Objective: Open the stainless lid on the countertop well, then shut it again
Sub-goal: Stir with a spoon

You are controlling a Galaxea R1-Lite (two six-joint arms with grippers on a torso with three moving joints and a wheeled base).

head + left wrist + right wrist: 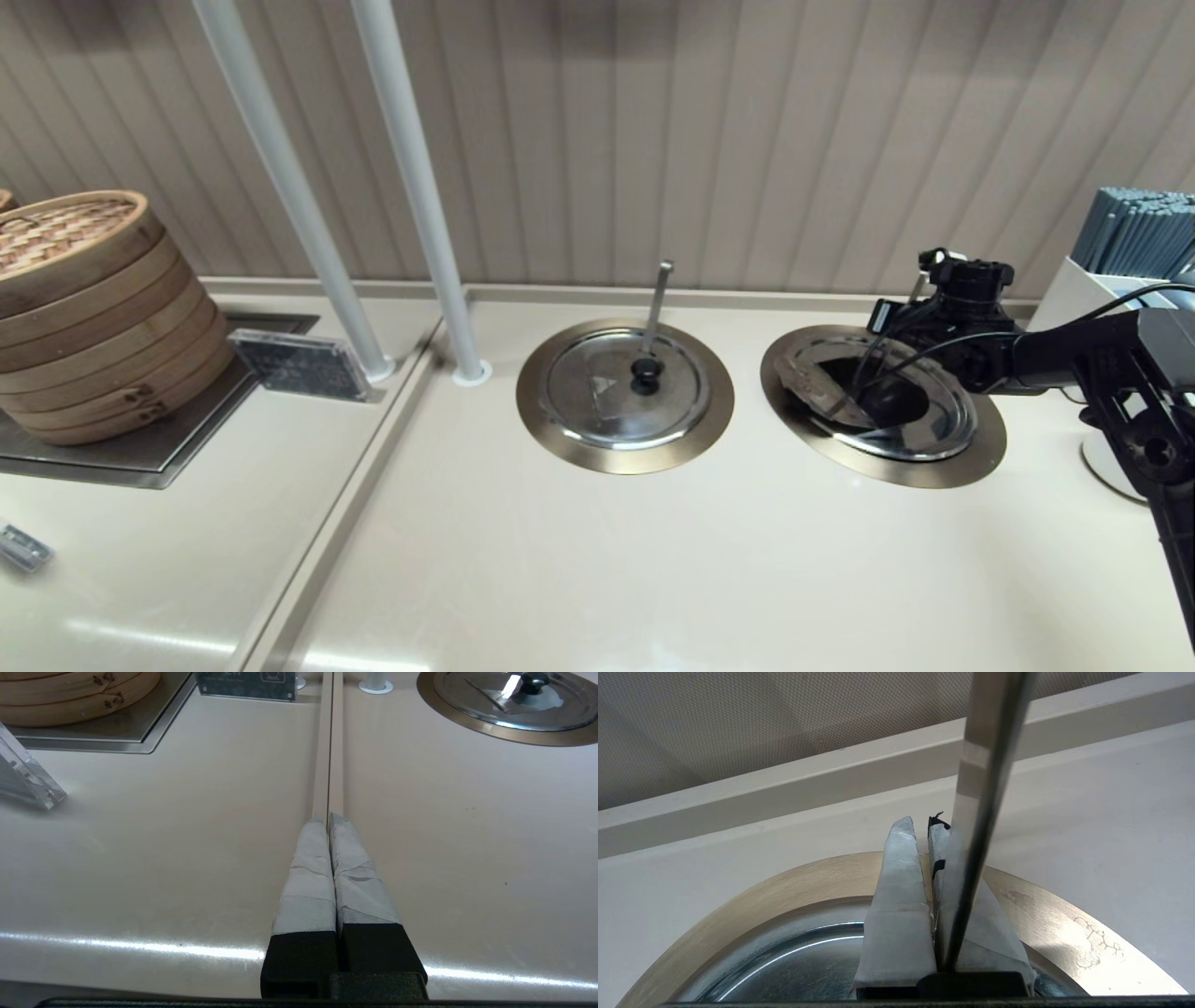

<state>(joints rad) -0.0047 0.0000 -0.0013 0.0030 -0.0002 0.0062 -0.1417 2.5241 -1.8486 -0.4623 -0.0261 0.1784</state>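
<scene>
The stainless lid (920, 425) (784, 961) lies over the countertop well, inside its bronze-gold ring rim (971, 457) (761, 891); a dark patch covers its middle. My right gripper (887, 322) (920, 823) hovers low over the lid's far side, tips above the ring, shut with the ladle handle between its taped fingers (896, 896). The slanted ladle handle (924, 273) (990, 765) crosses close in front of one finger. Off to the left, my left gripper (329, 819) stays parked and shut over the counter seam; the head view does not show it.
The twin lid (621, 392) (504, 700) with a black knob and upright ladle handle sits left of the well. Two white poles (411, 187), an acrylic sign (299, 364) and bamboo steamers (84, 308) stand further left. A chopstick holder (1130, 243) stands at the right.
</scene>
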